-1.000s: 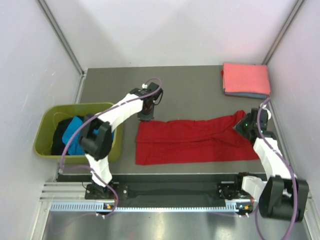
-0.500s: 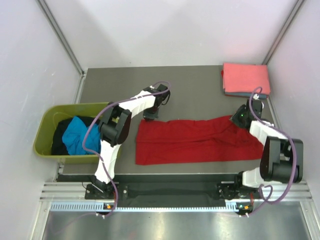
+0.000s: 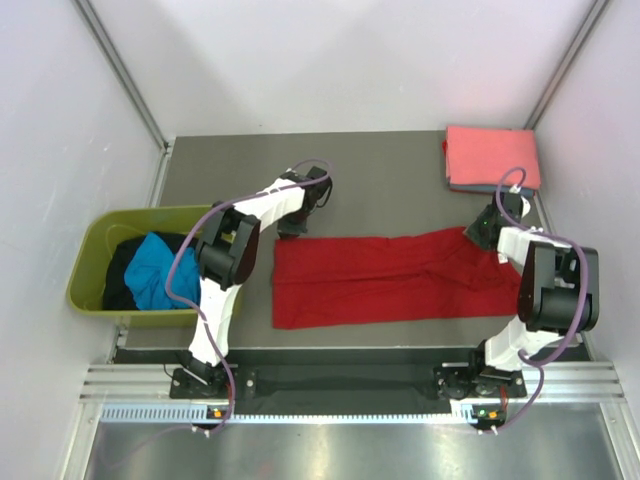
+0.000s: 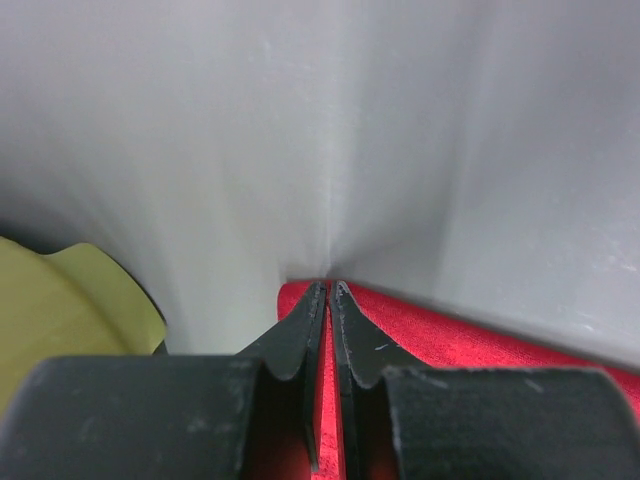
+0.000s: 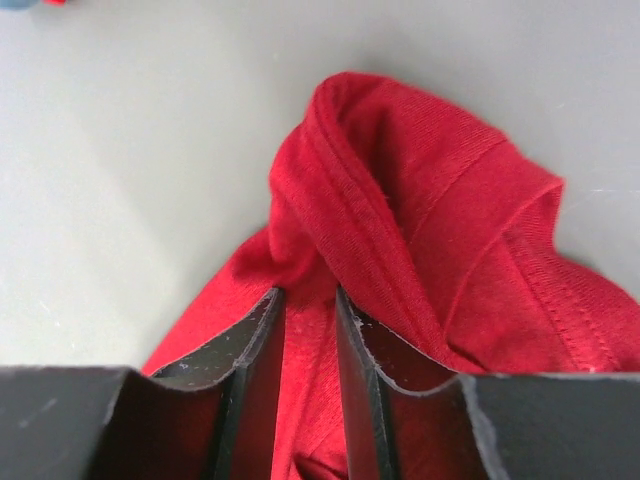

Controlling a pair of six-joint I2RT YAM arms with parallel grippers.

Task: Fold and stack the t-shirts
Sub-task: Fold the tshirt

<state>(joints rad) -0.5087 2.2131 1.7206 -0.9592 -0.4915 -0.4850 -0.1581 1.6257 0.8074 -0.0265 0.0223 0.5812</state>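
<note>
Red t-shirt [image 3: 390, 275] lies flat mid-table [image 3: 390, 190]. We note 2 grippers at its far corners: left gripper [image 4: 327, 288] pinched nearly together, right gripper [image 5: 305, 295] part open over bunched cloth. Lift evenly, edge taut. Olive tub [image 3: 90, 262] sits left; folded pink t-shirt [image 3: 492, 157] is far right, unobstructing.

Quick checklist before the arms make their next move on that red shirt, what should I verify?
1. Left gripper pinching the red t-shirt at its far left corner: ok.
2. Right gripper closed on the shirt's right end: not ok, it is part open.
3. Shirt flat along its whole length: not ok, the right end is bunched.
4. Folded stack apart from the shirt: ok.
5. Green tub apart from the shirt: ok.
6. Number of cloth layers in the left grip: cannot tell.
</note>
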